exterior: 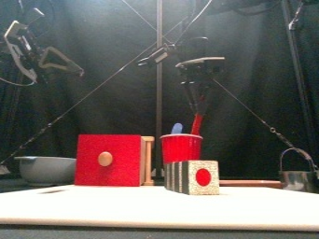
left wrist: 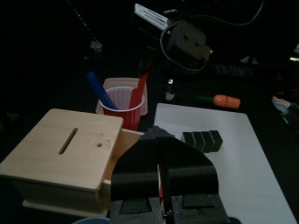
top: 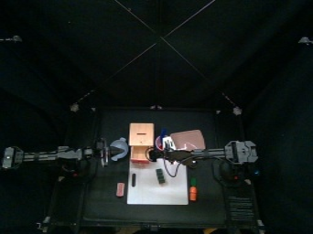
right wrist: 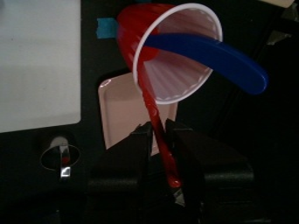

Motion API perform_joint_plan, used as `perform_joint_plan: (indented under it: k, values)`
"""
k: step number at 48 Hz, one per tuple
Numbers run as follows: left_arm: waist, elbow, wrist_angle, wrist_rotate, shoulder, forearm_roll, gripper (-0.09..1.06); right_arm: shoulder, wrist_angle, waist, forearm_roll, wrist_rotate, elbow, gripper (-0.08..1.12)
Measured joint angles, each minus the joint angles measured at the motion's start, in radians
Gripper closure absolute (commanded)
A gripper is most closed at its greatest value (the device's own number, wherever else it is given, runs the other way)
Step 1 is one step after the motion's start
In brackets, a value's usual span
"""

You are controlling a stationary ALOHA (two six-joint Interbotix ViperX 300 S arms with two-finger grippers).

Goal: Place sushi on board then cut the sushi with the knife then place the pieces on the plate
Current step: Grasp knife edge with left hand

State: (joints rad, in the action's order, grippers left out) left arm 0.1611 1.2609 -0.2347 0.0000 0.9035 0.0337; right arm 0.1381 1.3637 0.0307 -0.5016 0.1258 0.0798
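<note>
The dark green sushi roll (exterior: 193, 176) (top: 160, 174) lies on the white cutting board (top: 171, 187) (left wrist: 228, 171), in one piece with its red end facing front. Behind the board stands the red cup (exterior: 181, 147) (right wrist: 163, 52) with the blue knife (exterior: 176, 128) (right wrist: 216, 57) in it. My right gripper (exterior: 196, 93) (right wrist: 165, 153) hangs over the cup, shut on the red knife (exterior: 196, 121) (right wrist: 156, 109), whose tip is still inside the cup. Left of the box, my left gripper (left wrist: 156, 166) (top: 116, 151) is raised and shut on nothing. The pink plate (top: 188, 139) (right wrist: 122, 114) lies right of the cup.
The wooden box (top: 145, 137) with its red drawer front (exterior: 108, 160) stands left of the cup. At far left sits a blue-grey bowl (exterior: 44, 168), at far right the metal cutter (exterior: 296, 177). An orange carrot toy and a small pink piece (top: 120, 189) (top: 192, 192) lie near the front.
</note>
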Motion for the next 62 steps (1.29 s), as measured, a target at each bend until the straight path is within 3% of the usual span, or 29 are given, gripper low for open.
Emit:
perform_joint_plan:
  k: [13, 24, 38, 62]
  values:
    - [0.002, 0.0, 0.0, 0.0, 0.0, 0.0, 0.81, 0.002, 0.0, 0.002, -0.026, 0.0, 0.011, 0.45]
    - [0.002, 0.0, 0.0, 0.0, 0.0, 0.0, 0.81, 0.0, 0.0, 0.002, -0.057, 0.0, 0.015, 0.56]
    - [0.0, 0.002, 0.0, 0.0, 0.0, 0.0, 0.81, -0.009, 0.005, -0.011, -0.066, -0.012, 0.006, 0.56]
    - [0.0, -0.002, 0.0, 0.0, -0.002, 0.0, 0.81, -0.204, 0.005, -0.058, -0.08, -0.052, -0.011, 0.56]
